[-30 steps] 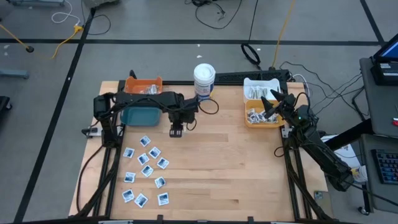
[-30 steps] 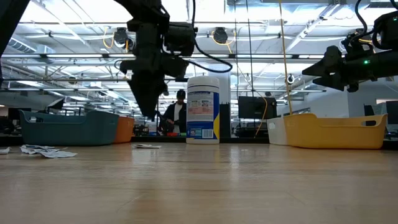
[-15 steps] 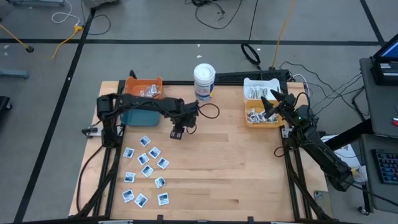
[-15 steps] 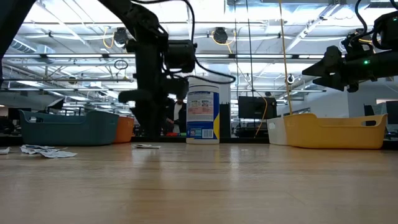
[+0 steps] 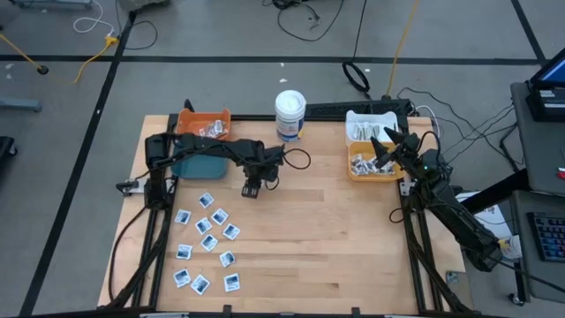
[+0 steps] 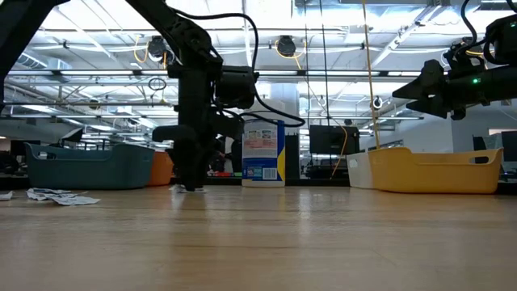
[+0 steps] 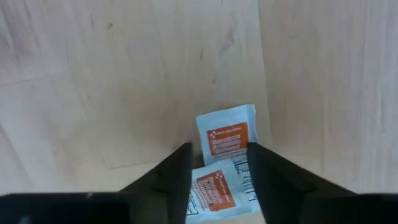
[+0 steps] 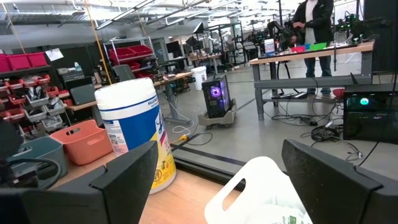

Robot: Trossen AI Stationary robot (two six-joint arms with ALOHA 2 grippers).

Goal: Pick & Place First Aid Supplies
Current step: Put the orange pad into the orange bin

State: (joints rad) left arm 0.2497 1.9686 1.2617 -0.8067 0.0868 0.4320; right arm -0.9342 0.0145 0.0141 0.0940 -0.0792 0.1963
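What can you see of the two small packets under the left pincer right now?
The two small packets are flat, pale blue-white sachets, each with an orange-red label panel bearing small white print too fine to read. They look like paper or foil wrappers. Both lie flat on the wooden table, overlapping, the nearer one slightly skewed and partly hidden. The left pincer is down over them with a finger on either side; whether the fingers touch them cannot be told. In the high view the arm hides them.

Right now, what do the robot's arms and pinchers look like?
Both arms are black, jointed tubes with black cables looping off them. The left gripper and right gripper each end in two flat, dark, wedge-shaped fingers. A small green light glows on the right arm.
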